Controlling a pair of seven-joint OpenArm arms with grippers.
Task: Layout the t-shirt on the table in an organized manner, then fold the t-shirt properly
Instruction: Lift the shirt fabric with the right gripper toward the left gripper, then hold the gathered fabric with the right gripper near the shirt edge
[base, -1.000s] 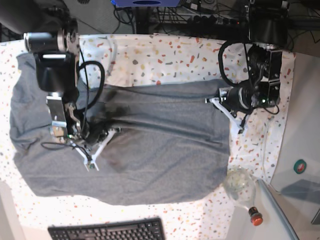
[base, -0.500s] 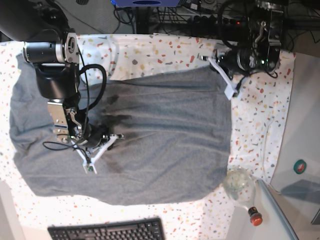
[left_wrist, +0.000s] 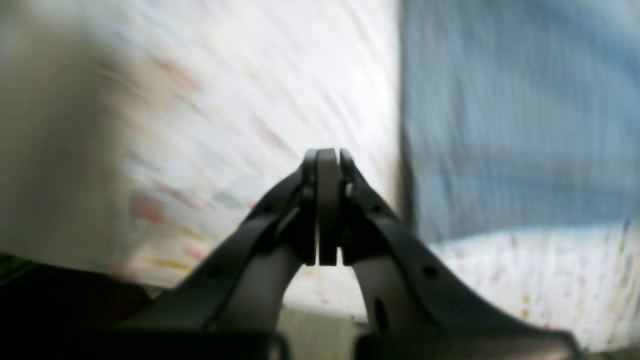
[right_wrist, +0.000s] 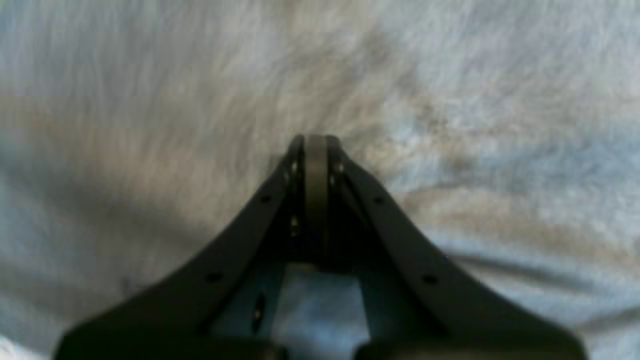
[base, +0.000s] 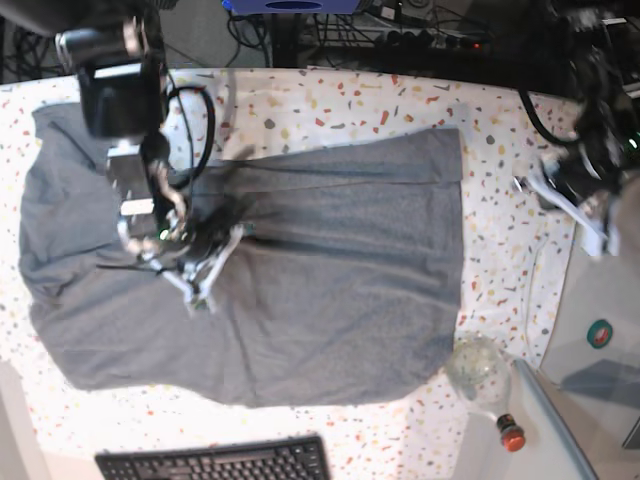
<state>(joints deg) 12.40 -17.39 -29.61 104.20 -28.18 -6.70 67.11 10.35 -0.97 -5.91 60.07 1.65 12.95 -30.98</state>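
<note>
Both claws are pinched fully closed with nothing between them: the left gripper (left_wrist: 327, 207) hangs over the speckled edge of the table (base: 350, 100), off to the side of the cloth, and the right gripper (right_wrist: 315, 200) sits low over the middle of the t-shirt (base: 330, 290), its tips close to the fabric — whether they press on it I cannot tell. The t-shirt lies spread across the table in the base view, mostly flat, with soft creases near the right gripper and an uneven lower edge. This looks like the laying-out step, not yet the fold — the cloth is being smoothed rather than lifted. Next, I judge, each claw must open and take a hem or a shoulder so that one side can be carried over. A clear bottle (base: 480, 375) and a keyboard (base: 215, 462) sit near the shirt's lower edge.
</note>
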